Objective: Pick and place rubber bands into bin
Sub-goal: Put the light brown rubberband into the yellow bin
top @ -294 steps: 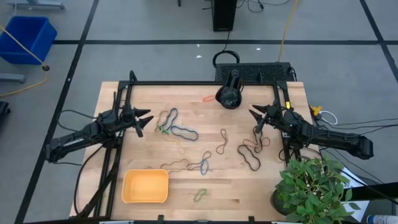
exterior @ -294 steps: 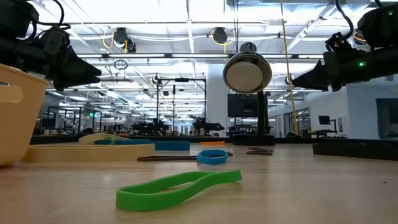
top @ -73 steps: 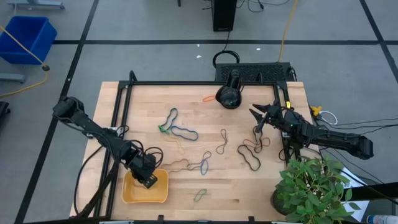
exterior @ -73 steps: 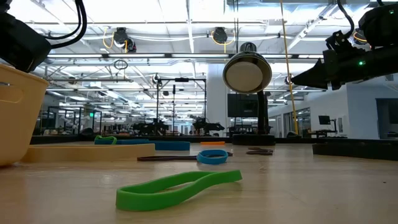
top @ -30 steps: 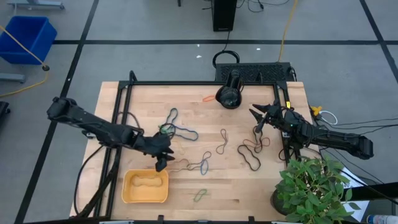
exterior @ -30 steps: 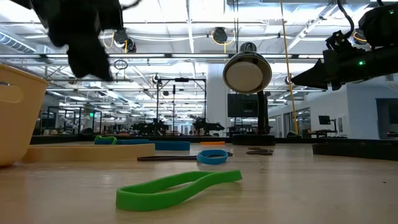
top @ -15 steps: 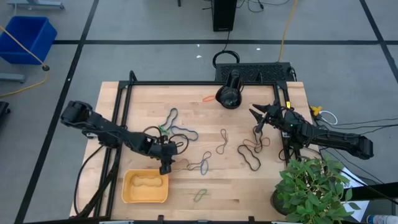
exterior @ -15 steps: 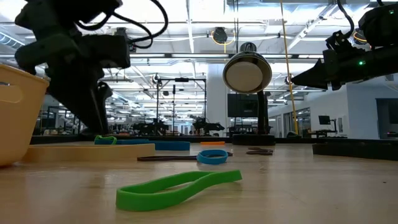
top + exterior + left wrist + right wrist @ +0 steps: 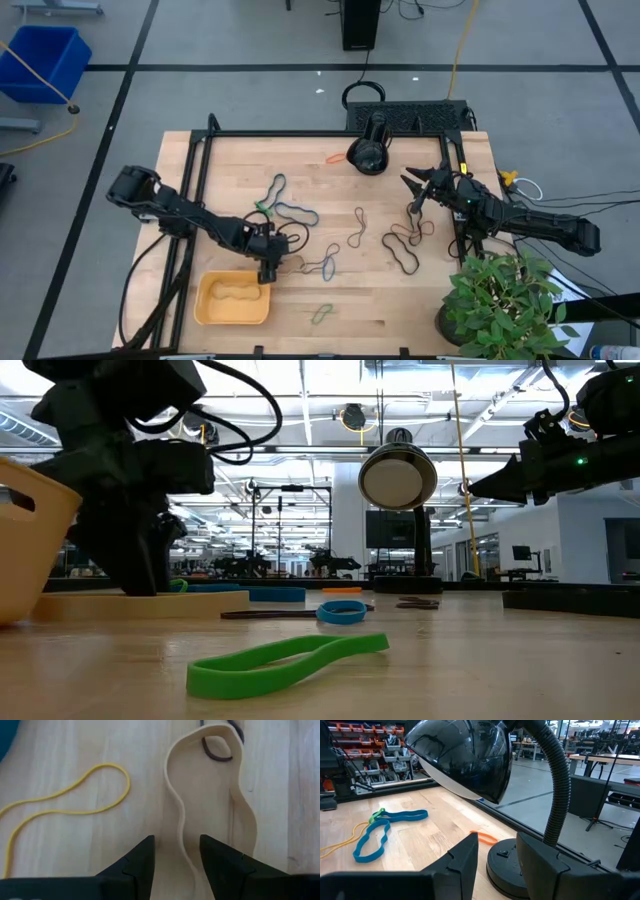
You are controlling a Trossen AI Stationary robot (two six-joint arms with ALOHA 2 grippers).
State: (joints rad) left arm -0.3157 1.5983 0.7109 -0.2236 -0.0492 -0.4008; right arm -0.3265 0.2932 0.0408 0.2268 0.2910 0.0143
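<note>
Several rubber bands lie flat on the wooden table: a blue one [image 9: 297, 213], a green one [image 9: 321, 314] near the front edge, dark ones [image 9: 405, 245] toward the right. The orange-yellow bin [image 9: 210, 310] stands at the front left with one band [image 9: 238, 293] lying in it. My left gripper [image 9: 267, 270] points down just beyond the bin's far right corner. It is open, and its fingers stand on either side of one strand of a tan band [image 9: 175, 805]. A yellow band [image 9: 65, 800] lies beside it. My right gripper [image 9: 410, 193] waits open at the right, holding nothing.
A black desk lamp [image 9: 370, 150] stands at the far middle of the table. A potted plant [image 9: 505, 300] sits at the front right corner. Black frame rails [image 9: 190, 200] run along the left and far edges. A blue tub [image 9: 45, 60] stands on the floor, far left.
My left gripper has come down toward the table beside the bin's far right corner, tipping more steeply downward and rolling a little. It now stands low over the tan band. One tan band has gone from the table into the bin; the other bands and the bin have stayed where they were.
</note>
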